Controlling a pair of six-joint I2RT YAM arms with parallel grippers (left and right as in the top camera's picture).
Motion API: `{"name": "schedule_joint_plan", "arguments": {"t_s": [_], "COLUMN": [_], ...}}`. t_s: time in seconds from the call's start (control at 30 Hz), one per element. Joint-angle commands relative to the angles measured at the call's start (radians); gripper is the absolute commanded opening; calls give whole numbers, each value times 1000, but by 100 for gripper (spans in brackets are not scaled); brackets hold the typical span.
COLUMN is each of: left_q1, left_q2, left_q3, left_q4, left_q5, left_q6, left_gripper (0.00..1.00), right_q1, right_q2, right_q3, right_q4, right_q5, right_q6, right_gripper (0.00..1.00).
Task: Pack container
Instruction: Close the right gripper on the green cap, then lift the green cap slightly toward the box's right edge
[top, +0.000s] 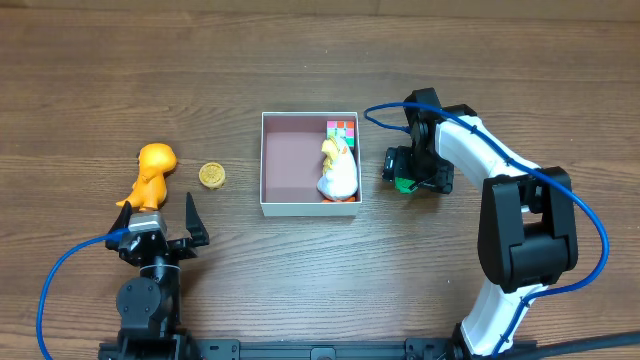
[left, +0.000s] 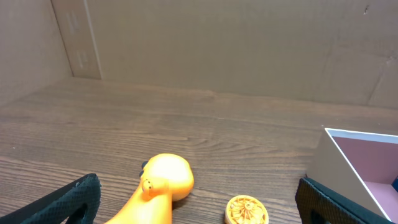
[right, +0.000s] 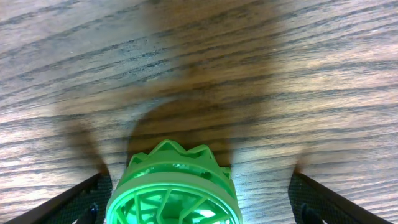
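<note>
The container (top: 264, 165), a shallow white-walled square box with a pinkish-brown floor, sits mid-table. It holds a white and yellow duck toy (top: 338, 175) and a multicoloured cube (top: 341, 129) along its right side. My left gripper (top: 158, 222) is open and empty at the front left, just in front of an orange animal toy (top: 153, 172) and a yellow round toy (top: 211, 176). In the left wrist view the orange toy (left: 163, 183), yellow toy (left: 247, 210) and container corner (left: 348, 165) show ahead of the open fingers (left: 199, 205). My right gripper (top: 405, 178) is open, straddling a green ribbed round toy (right: 174, 193) on the table right of the container.
The table is dark wood. Brown cardboard walls (left: 217, 50) stand behind it. Blue cables (top: 60, 270) loop from both arms. The right arm's white and black body (top: 520, 230) fills the right front.
</note>
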Motion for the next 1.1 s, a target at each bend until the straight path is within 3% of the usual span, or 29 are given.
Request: {"name": "schedule_joint_plan", "arguments": {"t_s": [0.0, 0.47, 1.07], "left_q1": [7, 7, 7], "left_q2": [-2, -2, -2], "left_q3": [-3, -3, -3], "left_q4": [1, 1, 1], "left_q5": [4, 4, 4], "left_q6": [26, 26, 26], "left_gripper": [100, 100, 100], "right_q1": [3, 91, 73], "right_q2": [14, 14, 14], "right_q3": [-16, -16, -16], "right_q4": [-2, 15, 26], "right_q5": [-1, 26, 52], "right_q6": [-12, -33, -33], "right_gripper": [90, 89, 86]}}
